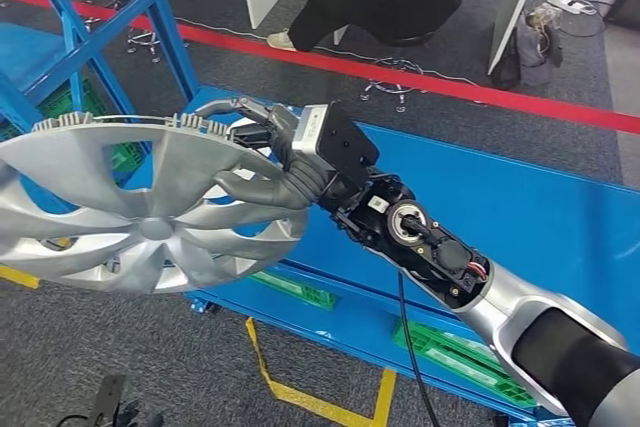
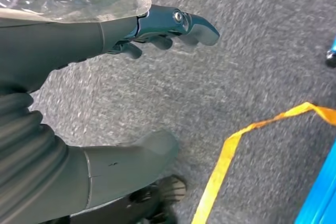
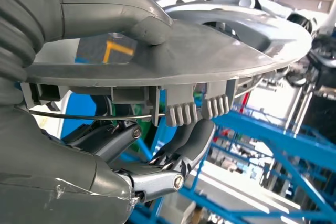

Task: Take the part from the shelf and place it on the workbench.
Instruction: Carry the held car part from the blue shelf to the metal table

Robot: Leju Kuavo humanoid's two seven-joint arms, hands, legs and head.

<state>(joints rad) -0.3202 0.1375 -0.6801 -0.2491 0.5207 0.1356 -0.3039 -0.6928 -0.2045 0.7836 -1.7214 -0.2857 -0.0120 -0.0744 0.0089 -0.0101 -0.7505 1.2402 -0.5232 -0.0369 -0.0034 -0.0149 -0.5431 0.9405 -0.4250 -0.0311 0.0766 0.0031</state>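
Right hand [image 1: 283, 172] grips the silver hubcap [image 1: 143, 207] above the blue workbench [image 1: 528, 217] and grey carpet [image 1: 113, 357].

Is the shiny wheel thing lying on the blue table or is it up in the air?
In the air. The right hand grips the silver wheel cover by its rim, thumb on top, fingers underneath, beside the blue workbench.

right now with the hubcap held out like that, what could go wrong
1. The right hand holds the hubcap only at its rim, thumb on top and fingers beneath; most of the wide disc hangs out past the grip, so it may tilt or slip.
2. The blue shelf frame stands close behind the hubcap, so a swing could clip it.
3. The left hand hangs over the floor, giving no support.
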